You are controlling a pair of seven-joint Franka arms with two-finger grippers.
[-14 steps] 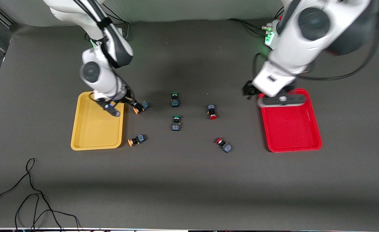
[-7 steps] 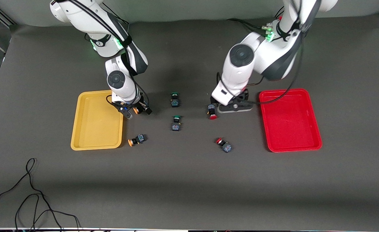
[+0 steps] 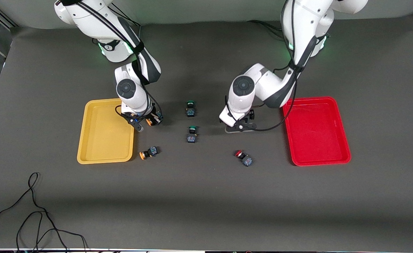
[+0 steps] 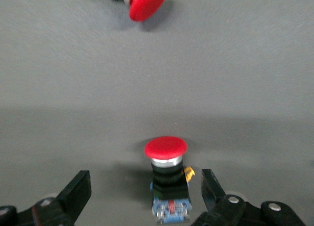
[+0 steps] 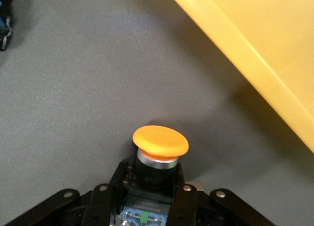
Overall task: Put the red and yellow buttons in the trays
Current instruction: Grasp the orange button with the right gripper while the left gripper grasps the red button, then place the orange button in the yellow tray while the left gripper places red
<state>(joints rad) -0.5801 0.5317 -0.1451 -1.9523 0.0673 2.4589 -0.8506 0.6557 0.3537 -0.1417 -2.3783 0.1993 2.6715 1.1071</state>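
My right gripper (image 3: pixel 146 122) is shut on an orange-yellow button (image 3: pixel 149 121) at table height, just beside the yellow tray (image 3: pixel 102 144). In the right wrist view the fingers (image 5: pixel 187 201) clamp the dark body under the cap (image 5: pixel 160 140), with the tray's rim (image 5: pixel 255 59) close by. My left gripper (image 3: pixel 236 126) is low and open around a red button (image 4: pixel 166 173), which the hand hides in the front view. Its fingers (image 4: pixel 210 187) stand apart from the button. A second red button (image 3: pixel 243 157) and a second yellow button (image 3: pixel 148 152) lie on the table. The red tray (image 3: pixel 318 137) holds nothing.
Two green-capped buttons (image 3: pixel 190 108) (image 3: pixel 192 134) lie in the middle of the table between the grippers. The second red button also shows in the left wrist view (image 4: pixel 144 0). A black cable (image 3: pixel 34 218) lies near the front edge at the right arm's end.
My left arm swung from over the red tray to the red button and came down around it. My right gripper moved from the yellow tray's edge onto the yellow button and closed on it.
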